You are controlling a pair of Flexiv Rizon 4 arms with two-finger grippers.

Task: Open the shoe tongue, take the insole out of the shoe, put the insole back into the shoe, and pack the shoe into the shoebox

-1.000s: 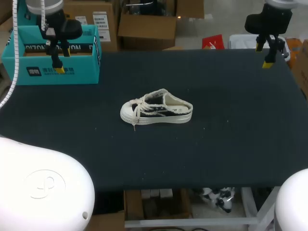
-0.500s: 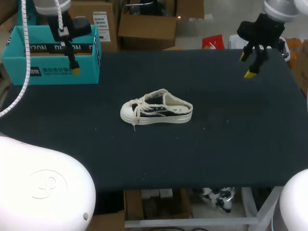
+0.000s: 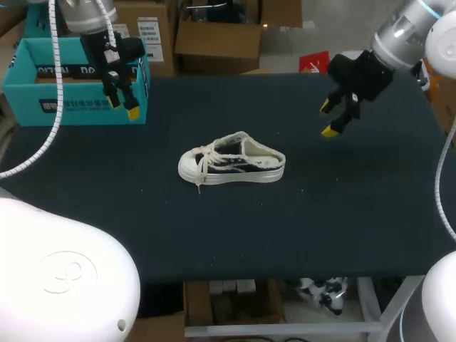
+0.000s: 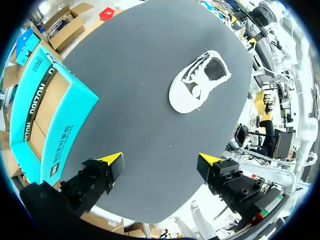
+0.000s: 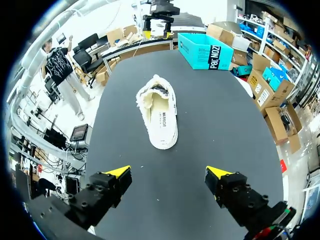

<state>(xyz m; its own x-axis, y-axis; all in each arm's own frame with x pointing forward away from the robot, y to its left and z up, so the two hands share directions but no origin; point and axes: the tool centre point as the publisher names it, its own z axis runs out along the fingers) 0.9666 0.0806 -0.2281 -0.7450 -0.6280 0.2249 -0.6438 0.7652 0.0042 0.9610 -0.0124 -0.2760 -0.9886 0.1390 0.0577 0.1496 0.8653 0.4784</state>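
Dark tabletop (image 3: 342,214) carries the shoe (image 3: 231,160) on its sole near the middle and the shoebox (image 3: 71,107) at its far left corner, with the left end effector (image 3: 122,107) by the shoebox and the right end effector (image 3: 327,119) apart from the shoe, both wide open and empty.

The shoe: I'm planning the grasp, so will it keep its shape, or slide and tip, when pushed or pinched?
The shoe likely stays upright when pushed: it rests flat on a wide white sole. It looks soft-sided and open at the heel, so a pinch may cave it. Loose laces could snag.
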